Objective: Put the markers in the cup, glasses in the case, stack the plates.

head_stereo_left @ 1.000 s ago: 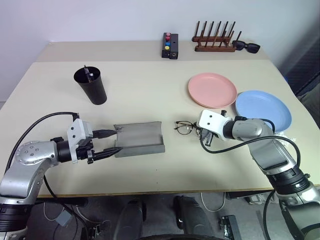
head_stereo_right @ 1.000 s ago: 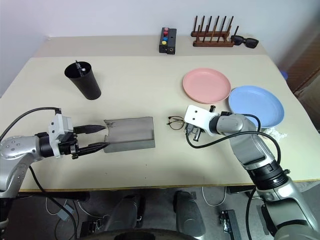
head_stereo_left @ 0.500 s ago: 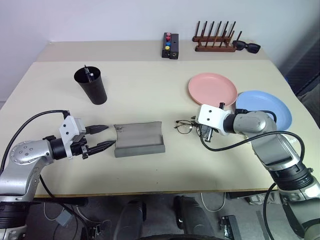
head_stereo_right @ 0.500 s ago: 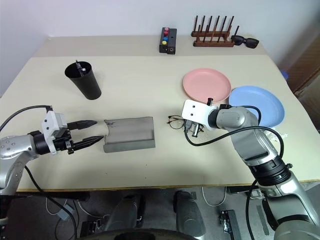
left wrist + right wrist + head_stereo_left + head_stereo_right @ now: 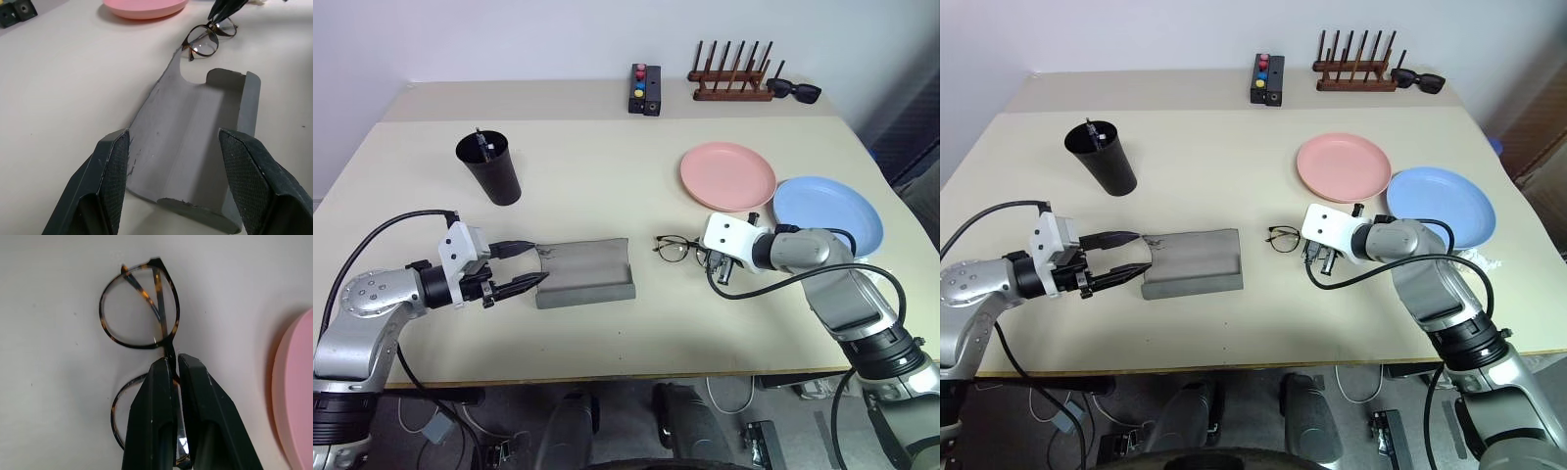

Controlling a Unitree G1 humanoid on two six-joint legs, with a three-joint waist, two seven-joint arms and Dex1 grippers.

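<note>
The grey case [image 5: 585, 272] lies open on the table. My left gripper [image 5: 538, 260] is open, its fingers [image 5: 111, 161] on either side of the case's left end [image 5: 190, 132]. The tortoiseshell-rimmed glasses [image 5: 675, 248] lie on the table just right of the case. My right gripper [image 5: 172, 363] is shut on the glasses' bridge, with one lens [image 5: 139, 308] showing beyond the fingertips. The black cup [image 5: 489, 168] stands at the far left with markers [image 5: 481, 142] inside. The pink plate [image 5: 728, 175] and blue plate [image 5: 827, 212] lie side by side at the right.
At the table's far edge stand a wooden peg rack [image 5: 732, 83], black sunglasses [image 5: 795, 91] and a black box with coloured buttons [image 5: 647, 88]. Cables loop from both wrists above the table.
Both arms swayed slightly half a second ago and are back about where they were. The case, glasses and plates have not moved.
</note>
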